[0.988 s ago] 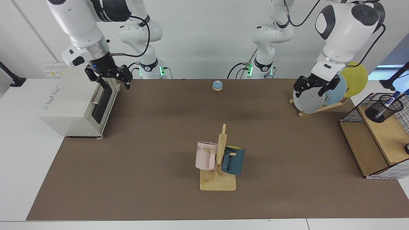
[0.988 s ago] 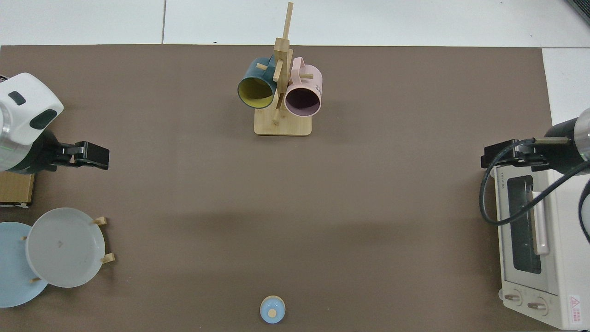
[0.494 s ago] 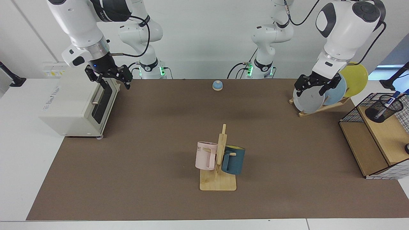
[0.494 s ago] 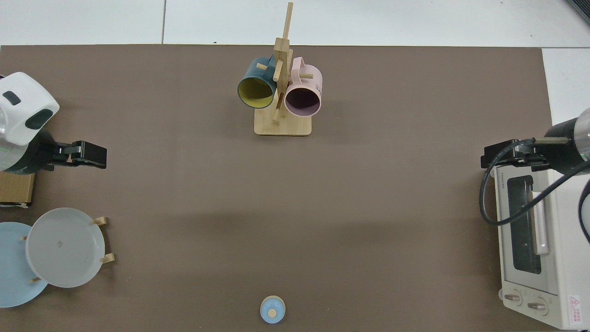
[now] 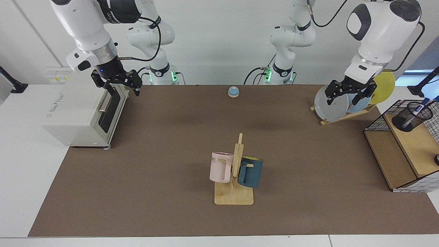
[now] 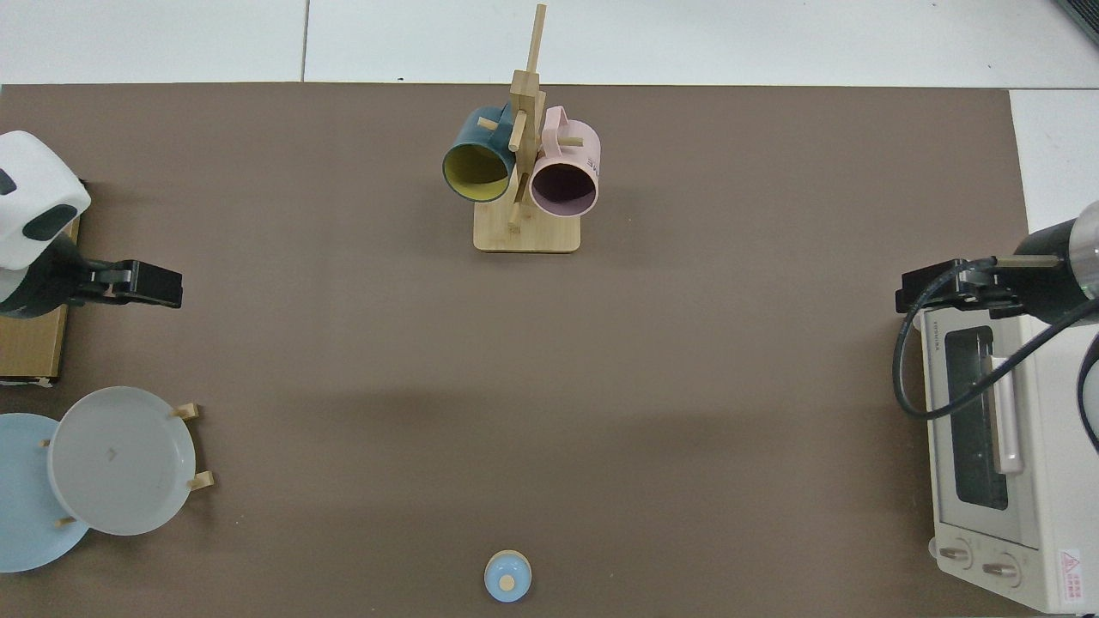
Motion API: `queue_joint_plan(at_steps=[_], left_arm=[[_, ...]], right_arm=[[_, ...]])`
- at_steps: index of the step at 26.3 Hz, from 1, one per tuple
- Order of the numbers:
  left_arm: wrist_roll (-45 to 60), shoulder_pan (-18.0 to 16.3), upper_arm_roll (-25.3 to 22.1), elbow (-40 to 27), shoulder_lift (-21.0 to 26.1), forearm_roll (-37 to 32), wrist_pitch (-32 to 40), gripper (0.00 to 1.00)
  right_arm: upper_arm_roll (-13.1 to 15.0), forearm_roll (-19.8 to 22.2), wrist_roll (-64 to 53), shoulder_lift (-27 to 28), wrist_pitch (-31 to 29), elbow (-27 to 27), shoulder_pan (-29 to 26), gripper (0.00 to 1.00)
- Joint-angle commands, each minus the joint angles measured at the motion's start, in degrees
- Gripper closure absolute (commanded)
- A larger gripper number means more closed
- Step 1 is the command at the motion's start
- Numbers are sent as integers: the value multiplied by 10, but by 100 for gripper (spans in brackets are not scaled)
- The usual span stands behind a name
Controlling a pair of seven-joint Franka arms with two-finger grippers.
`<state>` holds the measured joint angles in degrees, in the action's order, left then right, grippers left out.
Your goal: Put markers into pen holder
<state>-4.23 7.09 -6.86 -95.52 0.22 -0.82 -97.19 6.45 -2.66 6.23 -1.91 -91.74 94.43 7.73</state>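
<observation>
The black wire-mesh pen holder (image 5: 411,117) stands on the top of the wood shelf at the far right of the facing view. The marker (image 5: 419,108), white with a blue cap, leans inside it with the cap sticking out above the rim. My left gripper (image 5: 347,99) hangs open and empty in front of the plates, well to the left of the holder in that view. In the top view the left gripper (image 6: 159,286) is at the left edge, and the holder is out of view. My right gripper (image 5: 118,87) hovers open over the toaster oven's front edge, waiting.
A wooden mug tree (image 5: 234,192) with a pink mug and a teal mug stands mid-table. Plates lean in a wooden rack (image 5: 331,106) at the back. A toaster oven (image 5: 82,109), a blue bell (image 5: 233,91) and the wire-grid wood shelf (image 5: 394,154) ring the mat.
My left gripper has drifted toward the shelf side and slightly higher, across the front of the plates. The right arm has not moved, and the marker stays in the holder.
</observation>
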Motion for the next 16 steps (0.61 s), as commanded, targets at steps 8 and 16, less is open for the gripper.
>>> queue_joint_plan(at_steps=[8, 16], left_arm=[[-7, -95, 101, 44, 26, 4, 41, 0], [-8, -93, 99, 39, 25, 6, 33, 0]], right_arm=[[-7, 0, -13, 2, -8, -3, -11, 0], [-7, 0, -13, 2, -8, -3, -11, 0]])
